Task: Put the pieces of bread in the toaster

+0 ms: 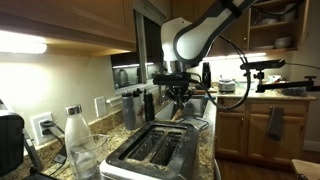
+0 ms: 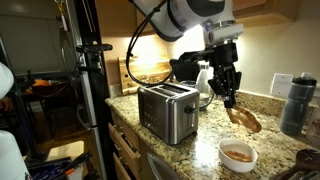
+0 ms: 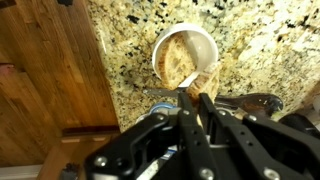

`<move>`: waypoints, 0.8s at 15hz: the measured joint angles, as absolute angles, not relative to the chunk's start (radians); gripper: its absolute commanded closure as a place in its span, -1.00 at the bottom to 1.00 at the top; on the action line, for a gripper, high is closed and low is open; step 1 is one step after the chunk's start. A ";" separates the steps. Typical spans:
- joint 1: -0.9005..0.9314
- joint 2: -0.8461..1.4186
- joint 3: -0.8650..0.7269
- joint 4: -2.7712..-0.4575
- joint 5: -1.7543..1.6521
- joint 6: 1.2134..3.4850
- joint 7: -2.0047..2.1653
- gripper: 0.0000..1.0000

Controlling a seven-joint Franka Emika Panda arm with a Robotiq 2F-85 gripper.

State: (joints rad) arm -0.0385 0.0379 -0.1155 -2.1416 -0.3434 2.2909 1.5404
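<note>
The shiny silver toaster point(image 1: 155, 150) with two long dark slots stands on the granite counter; it also shows in an exterior view point(image 2: 168, 112). My gripper point(image 3: 198, 95) is shut on a thin tan piece of bread point(image 3: 205, 82). It hangs above the counter, off to the side of the toaster, in both exterior views point(image 1: 178, 98) point(image 2: 229, 98). The held slice pokes out below the fingertips point(image 2: 244, 119). A white bowl point(image 3: 160, 45) just beyond the fingers holds another piece of bread point(image 3: 178, 55). The bowl sits near the counter's front edge point(image 2: 238, 155).
A dark water bottle point(image 2: 293, 105) stands at the counter's far end. A black appliance point(image 2: 185, 68) sits behind the toaster. A clear bottle point(image 1: 74, 130) stands beside the toaster. A black camera stand point(image 2: 90, 80) rises next to the counter. The counter edge drops to a wooden floor point(image 3: 50, 90).
</note>
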 measured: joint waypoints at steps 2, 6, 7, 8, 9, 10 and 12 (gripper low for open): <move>-0.038 -0.019 -0.093 -2.153 -0.355 2.234 1.540 0.80; -0.039 -0.115 -0.051 -2.188 -0.356 2.146 1.540 0.80; -0.039 -0.135 -0.041 -2.197 -0.356 2.129 1.540 0.80; -0.039 -0.154 -0.032 -2.207 -0.356 2.116 1.540 0.80; -0.039 -0.173 -0.023 -2.217 -0.355 2.105 1.540 0.80; -0.039 -0.190 -0.014 -2.228 -0.355 2.097 1.540 0.80; -0.039 -0.224 0.005 -2.248 -0.352 2.090 1.536 0.80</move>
State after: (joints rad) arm -0.0393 -0.2244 0.0046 -2.2481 -0.3520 2.0897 1.5364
